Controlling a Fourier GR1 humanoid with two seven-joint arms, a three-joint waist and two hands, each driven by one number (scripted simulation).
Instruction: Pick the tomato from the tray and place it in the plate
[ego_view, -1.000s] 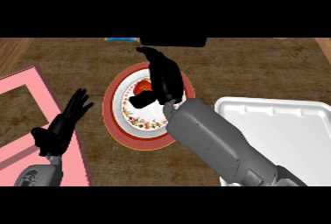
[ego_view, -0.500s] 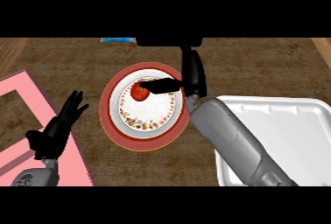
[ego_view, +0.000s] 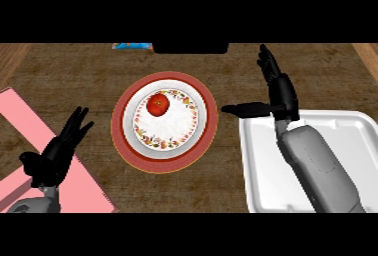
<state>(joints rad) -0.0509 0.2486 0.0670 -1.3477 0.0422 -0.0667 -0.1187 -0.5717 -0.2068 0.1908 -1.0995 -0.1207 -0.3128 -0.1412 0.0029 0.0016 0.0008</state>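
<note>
Two hands in my view: both show open, neither holding anything.
Tomato: I see it lying on the plate, in the upper left part of the white centre, apart from both hands.
Plate: round, with a red rim and a patterned ring around a white middle; it sits on the wooden counter between the pink mat and the tray.
Right hand: I read its fingers as straight and spread, pointing away from me, thumb stuck out toward the plate; it hovers over the counter at the tray's upper left corner, just beside the plate's right edge and not touching it.
Left hand: resting near the lower left, fingers up and relaxed, over the pink mat.
Tray: white, at the lower right, with my right forearm lying across it.
Far edge: a blue object and a dark block, both partly cut off, so I cannot tell what they are.
</note>
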